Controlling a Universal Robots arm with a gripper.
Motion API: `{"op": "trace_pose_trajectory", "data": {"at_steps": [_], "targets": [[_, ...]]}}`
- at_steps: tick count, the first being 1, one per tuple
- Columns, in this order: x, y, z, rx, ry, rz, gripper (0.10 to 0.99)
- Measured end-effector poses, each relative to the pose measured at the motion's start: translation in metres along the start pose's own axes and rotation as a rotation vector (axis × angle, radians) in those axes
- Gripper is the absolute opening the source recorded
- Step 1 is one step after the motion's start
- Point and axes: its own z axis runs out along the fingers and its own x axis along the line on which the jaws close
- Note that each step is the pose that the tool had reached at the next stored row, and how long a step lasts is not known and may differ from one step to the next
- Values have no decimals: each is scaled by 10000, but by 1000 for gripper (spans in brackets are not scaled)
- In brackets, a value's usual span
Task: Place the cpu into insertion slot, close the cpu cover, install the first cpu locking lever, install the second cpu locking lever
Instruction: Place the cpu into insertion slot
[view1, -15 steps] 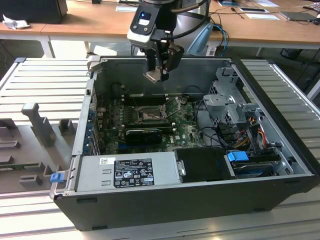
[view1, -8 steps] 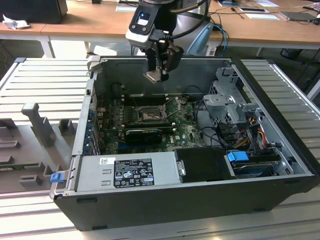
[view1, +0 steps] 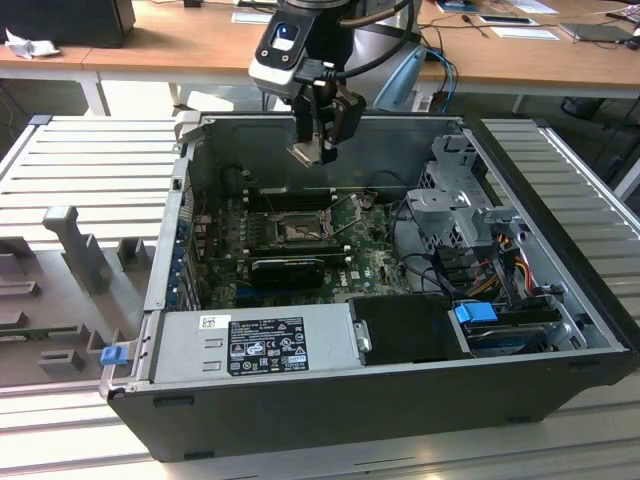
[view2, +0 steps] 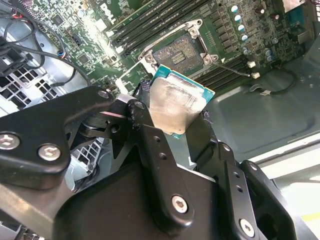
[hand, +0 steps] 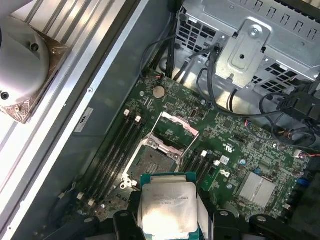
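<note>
Well above the bare insertion slot (hand: 152, 162), the end effector (view1: 320, 150) grips the cpu (hand: 167, 210) edgewise.

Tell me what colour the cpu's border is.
The cpu has a teal-green border, clearest in the first wrist view.

cpu (view2: 175, 100) in end effector (view2: 172, 119), above insertion slot (view2: 182, 54)

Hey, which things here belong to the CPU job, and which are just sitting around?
Job: gripper holding the cpu; insertion slot; cpu cover, open.
Lying about: power supply; drive cage; expansion card; cables.
</note>
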Motion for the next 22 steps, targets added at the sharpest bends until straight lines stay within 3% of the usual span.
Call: {"op": "trace_pose_trajectory", "data": {"at_steps": [15, 22], "targets": [[0, -1, 9, -9, -43, 512, 525], [0, -1, 16, -16, -118, 1239, 525]]}}
